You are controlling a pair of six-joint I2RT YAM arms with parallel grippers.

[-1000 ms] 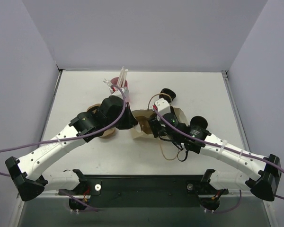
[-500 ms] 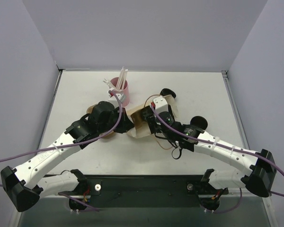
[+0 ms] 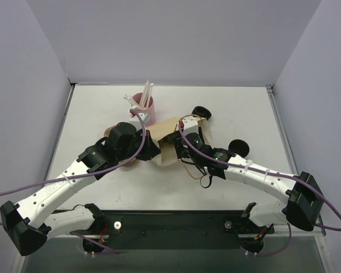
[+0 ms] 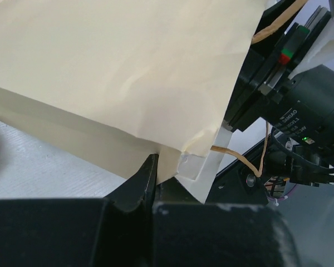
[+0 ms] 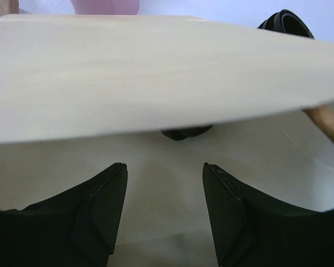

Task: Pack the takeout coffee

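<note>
bag point(image 4: 128, 72): cream paper, matt, smooth w/ faint creases; its handle point(image 4: 250, 164) a tan smooth cord. table point(image 4: 39, 167): white, matt, fine ribbed grain. right gripper point(image 5: 164, 167) fingers point(image 5: 94, 211): black plastic, matt, edges a bit scuffed. cup point(image 3: 146, 109): pink, smooth, material unclear. lid point(image 3: 202, 112): black plastic

Robot lab booth: plain walls point(image 3: 176, 40), white table point(image 3: 244, 114).

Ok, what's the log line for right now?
left hand: shut on tan paper bag | right hand: open, at bag mouth | pink cup: outside bag
</note>
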